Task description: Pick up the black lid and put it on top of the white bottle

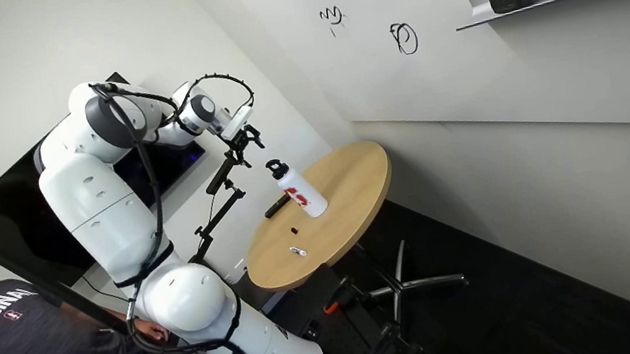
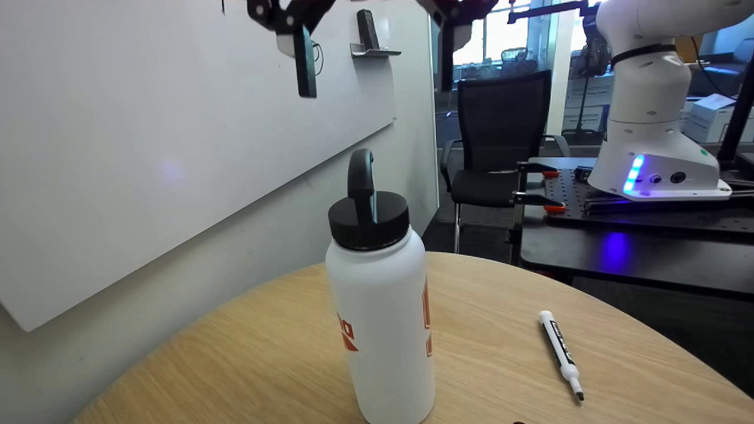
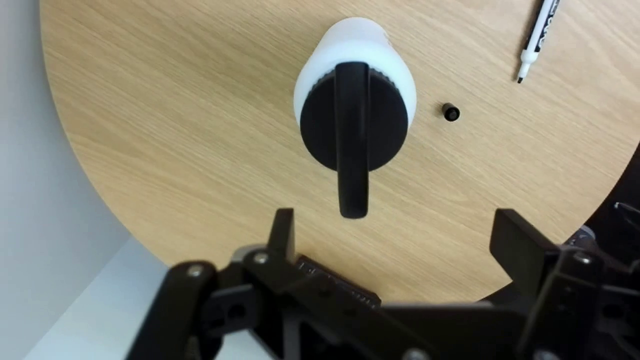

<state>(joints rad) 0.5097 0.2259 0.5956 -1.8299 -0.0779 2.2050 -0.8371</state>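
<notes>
The white bottle [image 1: 312, 201] with red marks stands upright on the round table in both exterior views [image 2: 389, 330] and the wrist view [image 3: 356, 37]. A black lid [image 2: 368, 227] with a loop handle sits on its top; it also shows in the wrist view [image 3: 320, 125]. A tiny black round cap [image 3: 451, 113] lies on the table beside the bottle, also in an exterior view [image 1: 294, 230]. Which of the two is the task's lid I cannot tell. My gripper [image 3: 392, 215] is open and empty, above the bottle's handle and apart from it, in both exterior views [image 1: 255, 156] [image 2: 377, 91].
An uncapped white marker [image 2: 559, 353] lies on the wooden table [image 2: 265, 347]. A black oblong object [image 1: 277, 206] lies behind the bottle and is partly under the left finger in the wrist view [image 3: 345, 280]. A whiteboard wall [image 1: 493, 75] stands beside the table. A person [image 1: 22, 346] is near the arm.
</notes>
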